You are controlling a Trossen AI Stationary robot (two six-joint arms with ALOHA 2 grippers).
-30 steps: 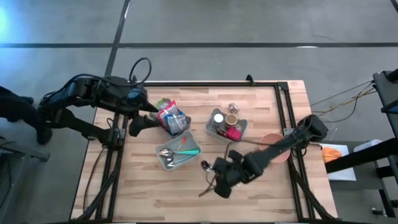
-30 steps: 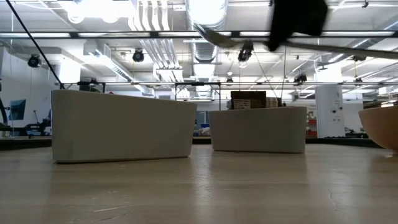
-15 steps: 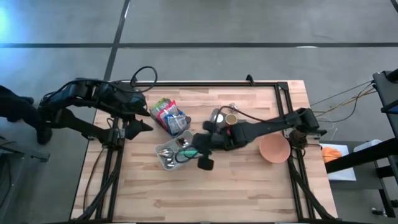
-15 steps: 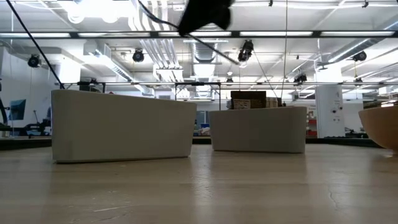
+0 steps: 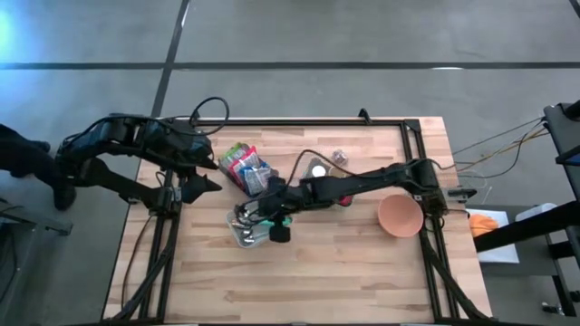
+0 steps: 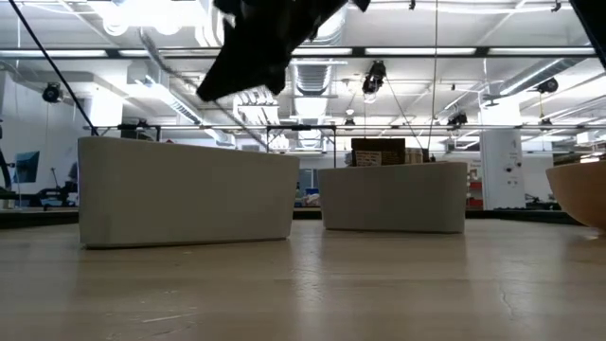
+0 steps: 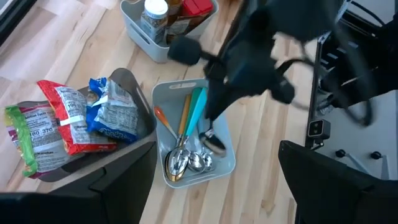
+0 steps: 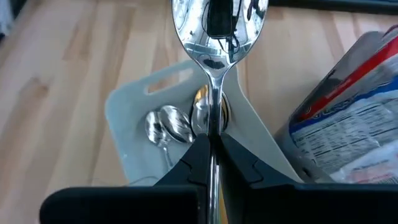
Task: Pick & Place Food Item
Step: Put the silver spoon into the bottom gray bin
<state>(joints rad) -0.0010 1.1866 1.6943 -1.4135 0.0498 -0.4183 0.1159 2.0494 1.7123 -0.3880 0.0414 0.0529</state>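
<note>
Right hand (image 8: 211, 149) clenched on a spoon (image 8: 219, 37), its bowl sticking out above the cutlery tray (image 8: 124, 118)

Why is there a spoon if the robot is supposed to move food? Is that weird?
A little. The right end effector is shut on a metal spoon, held above the grey cutlery bin of spoons. The snack packets sit untouched in their bin. Nothing looks spilled or broken.
</note>
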